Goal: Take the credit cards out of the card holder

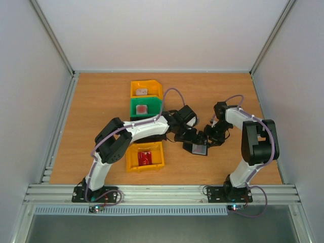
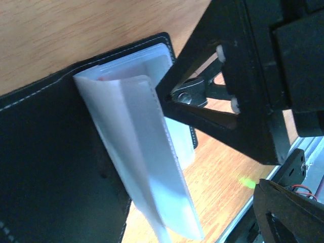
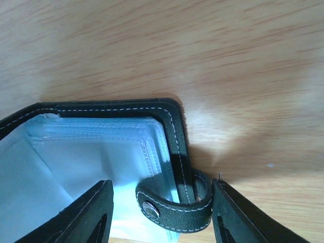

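— Which step are they on, do you reckon?

— Somewhere in the middle, I'd say. The card holder [image 1: 200, 148] lies open on the table [image 1: 243, 96], right between the two claws. A red card [image 1: 145, 158] sits in the near yellow bin [image 1: 130, 161], at about 9 o'clock from the holder, so the emptying looks begun rather than finished.

— And the claws?

— The right gripper [image 3: 162, 185] has its jaws apart, straddling the snap strap [image 3: 174, 207] without pinching it. The left gripper [image 1: 190, 139] stands wide, with nothing in it that I can make out (its wrist view is about half black cover and clear sleeves [image 2: 136, 152]).

— Any card left inside?

— Can't tell. There's a faint pink behind the sleeves, no more.

— Next move, then?

— My guess is that one claw pins the cover flat while the other works a fingertip into a sleeve mouth. The sleeves look floppy and one stands up, so it wants a light touch.

— Room to move?

— It's tight between the two wrists. There's bare wood at 12 o'clock of the holder and again at 6, as far as the front rail [image 1: 162, 191]. The green bin [image 1: 156, 103] sits at 10 o'clock, well apart.
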Controlling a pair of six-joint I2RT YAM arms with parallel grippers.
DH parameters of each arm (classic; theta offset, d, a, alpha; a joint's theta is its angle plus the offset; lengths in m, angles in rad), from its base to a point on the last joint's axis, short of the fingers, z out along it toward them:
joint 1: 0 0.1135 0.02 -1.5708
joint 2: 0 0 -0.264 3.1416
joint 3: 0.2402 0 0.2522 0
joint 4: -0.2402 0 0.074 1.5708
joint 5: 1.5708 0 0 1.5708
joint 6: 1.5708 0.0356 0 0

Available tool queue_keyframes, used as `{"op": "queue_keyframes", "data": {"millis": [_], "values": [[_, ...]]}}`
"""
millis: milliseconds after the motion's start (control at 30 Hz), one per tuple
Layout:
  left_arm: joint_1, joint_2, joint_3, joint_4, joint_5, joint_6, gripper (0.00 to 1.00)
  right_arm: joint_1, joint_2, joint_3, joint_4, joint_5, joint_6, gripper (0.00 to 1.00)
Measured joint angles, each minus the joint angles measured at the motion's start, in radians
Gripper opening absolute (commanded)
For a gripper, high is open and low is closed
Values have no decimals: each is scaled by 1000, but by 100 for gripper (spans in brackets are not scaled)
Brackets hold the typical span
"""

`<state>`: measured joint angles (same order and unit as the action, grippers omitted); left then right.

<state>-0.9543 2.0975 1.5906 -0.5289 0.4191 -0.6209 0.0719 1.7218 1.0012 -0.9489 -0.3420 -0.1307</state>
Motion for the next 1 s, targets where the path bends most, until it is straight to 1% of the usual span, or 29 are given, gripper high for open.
{"op": "queue_keyframes", "data": {"millis": [67,100,167,200,233,267,300,333,400,433,467,533,600,633,667,700,733,900,1000], "values": [[-2,0,0,11,4,3,94,0,0,0,7,-23,8,55],[-2,0,-2,15,5,3,88,0,0,0,11,-34,13,55],[-2,0,-14,30,13,3,67,0,0,0,18,-48,22,55],[-2,0,-24,40,19,-3,59,0,0,0,23,-55,26,55],[-2,0,-40,53,26,-6,52,0,0,0,26,-60,29,55],[-1,-1,-61,68,37,-14,48,0,0,0,31,-67,33,55],[1,-1,-84,86,51,-23,47,0,0,-1,37,-74,36,54],[3,-1,-104,101,61,-40,49,0,0,-3,43,-80,39,54],[7,0,-141,121,75,-63,55,0,0,-7,47,-90,45,53],[8,0,-149,119,74,-70,55,0,0,-8,47,-93,47,53],[9,0,-150,116,71,-71,53,0,0,-8,47,-95,50,53],[13,0,-138,110,60,-74,42,3,-1,-8,48,-98,57,53],[15,0,-117,100,44,-65,25,6,-2,-8,48,-102,62,53],[18,0,-109,99,39,-55,20,8,-5,-10,49,-104,64,53],[18,0,-103,98,34,-61,11,9,-8,-12,49,-105,66,53],[21,0,-100,96,28,-58,4,9,-13,-14,48,-105,67,53],[23,0,-100,92,22,-53,1,9,-18,-16,47,-104,67,53],[33,0,-101,72,3,-44,0,10,-39,-6,22,-94,67,54],[35,0,-106,71,0,-43,0,10,-58,40,-28,-64,63,53]]}}
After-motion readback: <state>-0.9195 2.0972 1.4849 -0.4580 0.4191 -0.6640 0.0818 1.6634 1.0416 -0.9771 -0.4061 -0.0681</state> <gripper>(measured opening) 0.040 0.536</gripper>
